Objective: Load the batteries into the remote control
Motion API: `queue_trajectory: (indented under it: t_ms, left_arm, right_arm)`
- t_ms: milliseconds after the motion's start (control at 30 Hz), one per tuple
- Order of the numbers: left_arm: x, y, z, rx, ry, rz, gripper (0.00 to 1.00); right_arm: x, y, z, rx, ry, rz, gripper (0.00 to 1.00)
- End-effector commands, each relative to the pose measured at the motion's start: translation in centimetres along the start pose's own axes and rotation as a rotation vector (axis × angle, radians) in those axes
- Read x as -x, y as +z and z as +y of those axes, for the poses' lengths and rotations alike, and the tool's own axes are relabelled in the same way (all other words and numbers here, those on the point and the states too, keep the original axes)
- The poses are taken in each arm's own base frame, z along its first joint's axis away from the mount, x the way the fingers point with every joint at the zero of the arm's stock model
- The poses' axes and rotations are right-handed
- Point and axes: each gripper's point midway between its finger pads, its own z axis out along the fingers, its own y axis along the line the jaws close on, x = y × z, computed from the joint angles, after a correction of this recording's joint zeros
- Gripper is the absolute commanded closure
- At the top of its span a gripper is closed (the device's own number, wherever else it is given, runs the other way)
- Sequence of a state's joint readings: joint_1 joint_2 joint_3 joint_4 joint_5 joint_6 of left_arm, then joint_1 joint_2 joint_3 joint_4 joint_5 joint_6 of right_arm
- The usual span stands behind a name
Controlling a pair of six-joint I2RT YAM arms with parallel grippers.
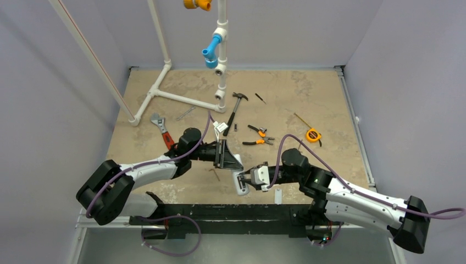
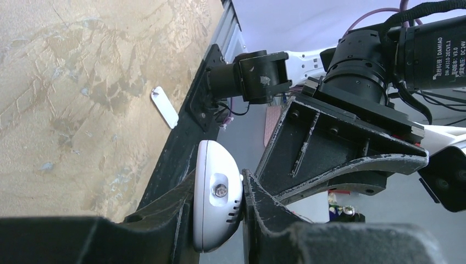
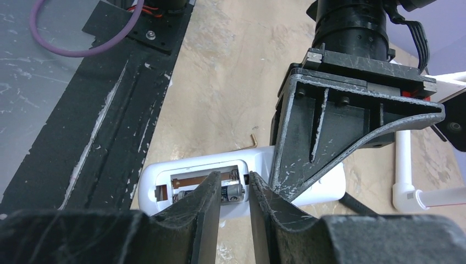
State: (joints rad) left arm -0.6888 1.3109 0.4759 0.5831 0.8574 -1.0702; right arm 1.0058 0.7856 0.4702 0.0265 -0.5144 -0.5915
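The white remote control (image 3: pixel 149 184) is held back up in the air near the table's front edge, its battery bay uncovered. One dark grey battery (image 3: pixel 234 192) rests in the nearer slot; the slot beside it shows a copper strip and a spring. My right gripper (image 3: pixel 233 179) hovers right over the bay, its fingers a narrow gap apart, with nothing pinched between them. My left gripper (image 2: pixel 218 180) is shut on the remote's rounded end (image 2: pixel 211 165), where a small LED shows. From above, the left gripper (image 1: pixel 235 165) and the right gripper (image 1: pixel 245 179) meet over the remote (image 1: pixel 240 188).
A small white cover strip (image 1: pixel 278 195) lies by the black base rail (image 1: pixel 220 212). A thin hex key (image 1: pixel 215 174) lies left of the remote. Farther back are a hammer (image 1: pixel 235 110), pliers (image 1: pixel 258 137), a tape measure (image 1: pixel 313 135), a wrench (image 1: pixel 162 129) and a PVC pipe frame (image 1: pixel 181 98).
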Motion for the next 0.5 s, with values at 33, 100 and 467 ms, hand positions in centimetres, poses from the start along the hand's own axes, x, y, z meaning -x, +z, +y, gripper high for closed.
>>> queue_trajectory:
  t_ms: [33,100,467]
  left_arm:
    - [0.34,0.06,-1.45,-0.063,0.040,-0.005,1.00]
    - [0.39,0.11,-1.57,-0.070,0.039,-0.007,1.00]
    - [0.59,0.19,-1.84,-0.089,0.029,-0.013,1.00]
  right_arm:
    - [0.15,-0.31,-0.30,-0.013,0.006,0.008,0.77]
    - [0.16,-0.27,-0.19,-0.007,0.009,0.006,0.78]
    - [-0.48,-0.27,0.56,0.019,0.042,0.028,0.87]
